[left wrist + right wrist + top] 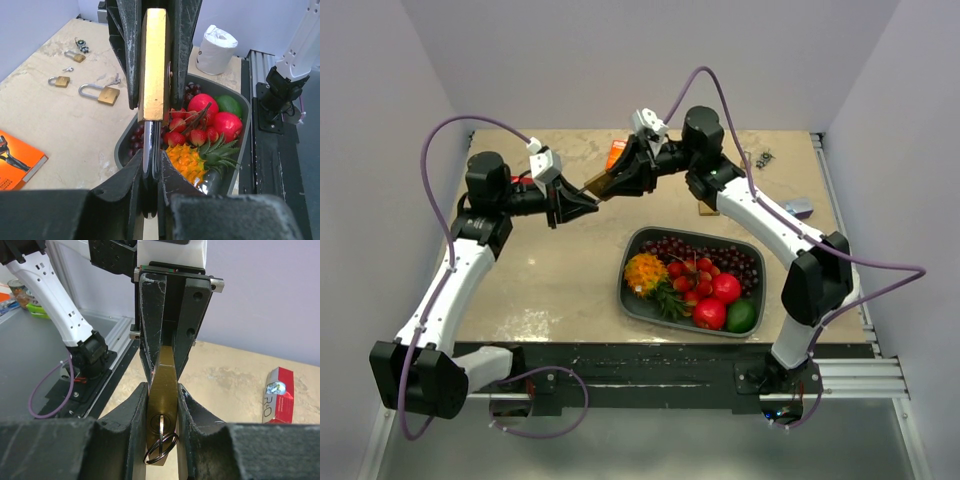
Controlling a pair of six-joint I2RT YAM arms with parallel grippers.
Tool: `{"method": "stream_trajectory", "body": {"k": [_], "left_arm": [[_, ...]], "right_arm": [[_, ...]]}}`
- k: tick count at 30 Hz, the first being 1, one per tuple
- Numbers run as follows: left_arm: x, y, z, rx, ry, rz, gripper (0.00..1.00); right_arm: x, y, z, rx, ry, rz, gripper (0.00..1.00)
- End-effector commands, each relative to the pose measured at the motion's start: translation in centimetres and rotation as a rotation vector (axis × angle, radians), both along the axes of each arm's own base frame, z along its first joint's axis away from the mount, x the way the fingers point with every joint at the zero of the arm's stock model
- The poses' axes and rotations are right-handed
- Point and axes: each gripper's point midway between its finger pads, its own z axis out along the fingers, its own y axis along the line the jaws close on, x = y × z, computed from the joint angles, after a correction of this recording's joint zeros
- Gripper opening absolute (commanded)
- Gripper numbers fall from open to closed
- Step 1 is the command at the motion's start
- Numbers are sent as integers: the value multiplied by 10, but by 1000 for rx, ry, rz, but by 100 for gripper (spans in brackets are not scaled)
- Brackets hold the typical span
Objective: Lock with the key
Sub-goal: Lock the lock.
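Observation:
A brass padlock (599, 185) hangs in the air between both grippers, over the table's back middle. My left gripper (582, 203) is shut on its steel shackle (150, 150); the left wrist view shows the fingers (172, 185) clamped on either side of it. My right gripper (616, 180) is shut on the brass body (163, 385), seen edge-on in the left wrist view (154, 65). A key (161, 424) sits in the keyhole on the body's end, with a wire ring (161, 447) hanging from it.
A grey tray (632, 300) of fruit lies at the front right. Three more brass padlocks (100, 93) (59, 80) (75, 56) lie on the table. An orange booklet (17, 160), a white roll (216, 42) and a red box (277, 395) are nearby.

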Motion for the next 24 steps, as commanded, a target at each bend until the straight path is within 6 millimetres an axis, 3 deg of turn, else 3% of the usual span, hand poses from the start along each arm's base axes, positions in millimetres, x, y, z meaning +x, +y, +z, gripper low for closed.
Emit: {"method": "stream_trajectory", "body": {"k": [1, 16, 20, 24], "left_arm": [[-19, -33, 87, -120, -296, -117, 0], [-8, -36, 104, -156, -328, -101, 0], [-9, -37, 101, -151, -322, -110, 0], [-13, -31, 82, -102, -278, -102, 0]], "right_arm": [[-81, 46, -60, -104, 83, 313, 0], [-90, 63, -85, -162, 138, 368, 0], [-90, 66, -87, -168, 143, 369, 0], [-76, 62, -79, -164, 149, 322, 0]]}}
